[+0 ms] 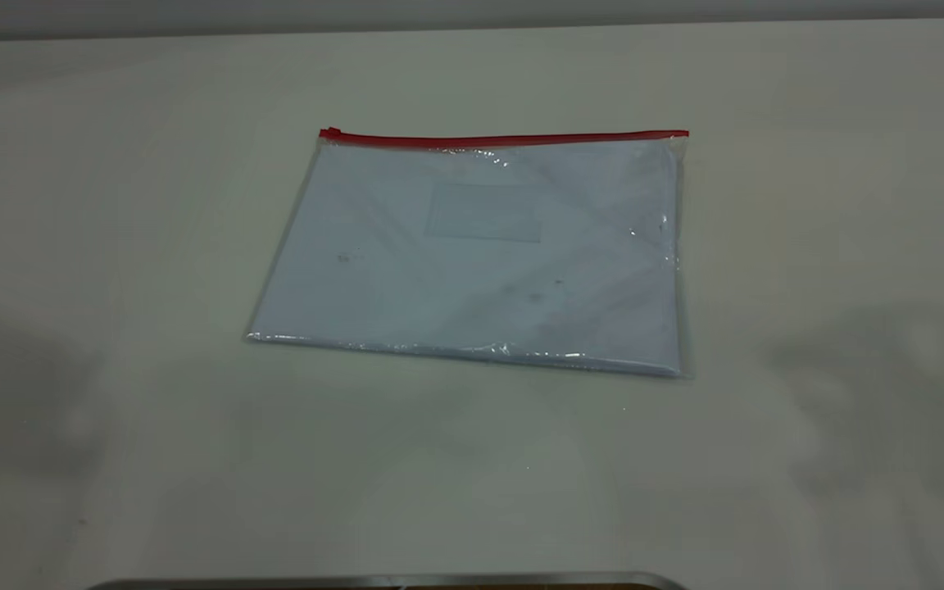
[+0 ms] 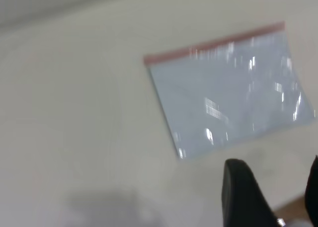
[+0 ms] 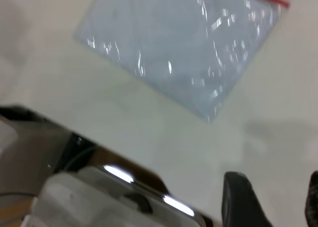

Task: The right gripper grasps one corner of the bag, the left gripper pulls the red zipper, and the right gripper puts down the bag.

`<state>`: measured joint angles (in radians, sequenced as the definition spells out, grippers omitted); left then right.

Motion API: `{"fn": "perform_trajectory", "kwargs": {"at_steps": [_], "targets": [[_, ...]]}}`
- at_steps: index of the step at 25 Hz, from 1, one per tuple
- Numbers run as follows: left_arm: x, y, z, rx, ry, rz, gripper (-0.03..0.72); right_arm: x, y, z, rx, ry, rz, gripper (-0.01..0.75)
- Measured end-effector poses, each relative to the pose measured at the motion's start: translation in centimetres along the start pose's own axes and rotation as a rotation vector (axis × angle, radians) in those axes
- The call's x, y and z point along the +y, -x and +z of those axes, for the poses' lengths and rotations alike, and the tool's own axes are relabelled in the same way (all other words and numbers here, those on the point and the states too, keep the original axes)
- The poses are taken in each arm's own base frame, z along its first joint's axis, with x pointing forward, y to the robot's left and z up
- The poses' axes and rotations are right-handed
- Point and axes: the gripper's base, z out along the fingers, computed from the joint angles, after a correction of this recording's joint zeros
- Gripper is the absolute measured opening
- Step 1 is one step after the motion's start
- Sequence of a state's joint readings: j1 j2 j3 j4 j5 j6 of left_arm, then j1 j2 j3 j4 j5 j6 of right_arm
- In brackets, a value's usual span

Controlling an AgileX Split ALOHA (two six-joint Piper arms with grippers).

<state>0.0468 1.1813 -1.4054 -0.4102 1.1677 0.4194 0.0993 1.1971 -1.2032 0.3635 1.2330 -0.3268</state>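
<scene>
- Exterior view: the bag lies flat mid-desk, white sheets sealed inside, the red zipper along its far edge; neither arm shows here
- Left wrist view: left pincer hovers off the bag's near side, jaws apart, empty
- Right wrist view: right pincer part open, empty; the corner of the bag is thin, glossy film, so a shallow pinch may well slip

Bag flat on table, red zipper closed

No readable text, label or number anywhere
</scene>
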Motion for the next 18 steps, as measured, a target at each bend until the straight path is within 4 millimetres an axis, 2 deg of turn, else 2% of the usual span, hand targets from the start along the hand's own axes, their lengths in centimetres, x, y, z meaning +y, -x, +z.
{"fn": "perform_trajectory", "kwargs": {"at_steps": [5, 10, 15, 18], "targets": [[-0.8, -6.2, 2.4, 0.145, -0.028, -0.07, 0.397, 0.3, -7.9, 0.3, 0.079, -0.117, 0.056, 0.4], [-1.6, -11.5, 3.8, 0.238, -0.024, -0.129, 0.427, -0.2, -14.0, 1.6, 0.116, -0.239, 0.161, 0.446], [-1.6, -16.6, 5.8, 0.291, 0.053, -0.17, 0.428, -0.4, -18.0, 3.2, 0.099, -0.294, 0.22, 0.453], [-1.7, -19.4, 6.8, 0.288, 0.094, -0.165, 0.428, -0.4, -18.1, 2.9, -0.008, -0.314, 0.209, 0.452]]}}
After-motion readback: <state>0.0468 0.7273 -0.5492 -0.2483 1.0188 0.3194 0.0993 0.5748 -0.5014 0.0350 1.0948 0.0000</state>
